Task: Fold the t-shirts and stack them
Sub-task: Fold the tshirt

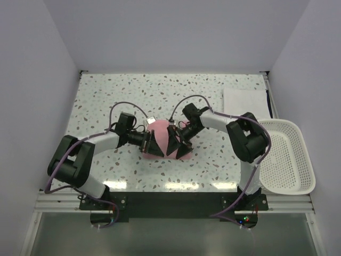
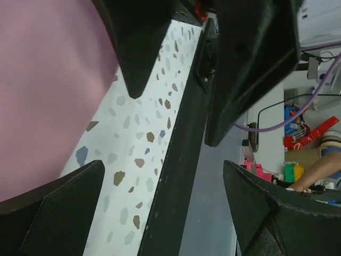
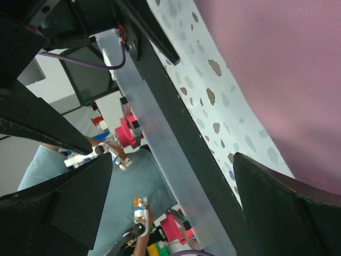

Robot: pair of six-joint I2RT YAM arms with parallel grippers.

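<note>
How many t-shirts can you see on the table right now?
2. A pink t-shirt lies in the middle of the table, partly covered by the arms. A white folded t-shirt sits at the far right corner, beyond the basket. None looks hidden.

pink t-shirt (image 1: 160,140), speckled table (image 1: 133,96), white basket (image 1: 298,160)

Two t-shirts are lying apart on the table (image 1: 106,96).
The near t-shirt (image 1: 161,129) is sitting mid-table between the left gripper (image 1: 154,144) and right gripper (image 1: 171,145); the folded t-shirt (image 1: 245,101) is lying far right, behind the basket (image 1: 290,160).
</note>
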